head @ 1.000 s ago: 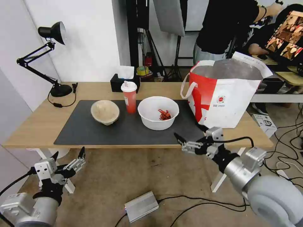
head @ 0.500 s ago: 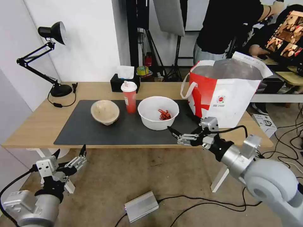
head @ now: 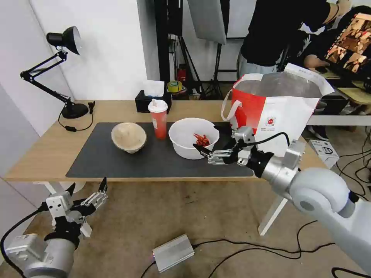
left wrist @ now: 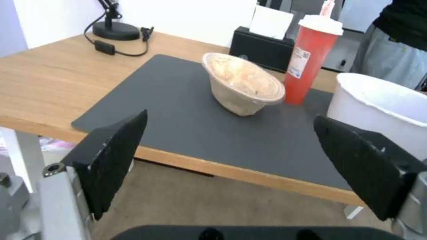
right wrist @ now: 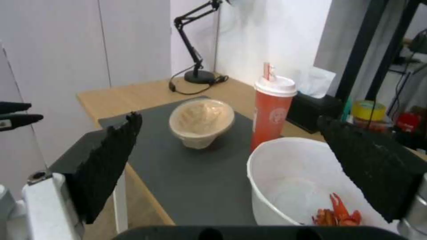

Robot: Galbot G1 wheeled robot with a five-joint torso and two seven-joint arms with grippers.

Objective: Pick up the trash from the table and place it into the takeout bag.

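With the right pincer [head: 205, 148] gaping at the white bowl [head: 194, 138] (crayfish scraps inside), a clumsy rim grab could tip it.

White wall [head: 108, 46] behind. Black desk lamp [head: 62, 40] on an articulated arm at far left. Brownish floor [head: 154, 216] with black cables [head: 251, 245] and a silver box [head: 172, 253]. Dark stands and a grey panel [head: 206, 19] at the back.

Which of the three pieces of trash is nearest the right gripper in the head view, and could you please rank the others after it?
From the right gripper:
1. White bowl, right beside its tips.
2. Red cup, beyond the bowl, towards the robot's left.
3. Beige bowl, farthest left on the mat.
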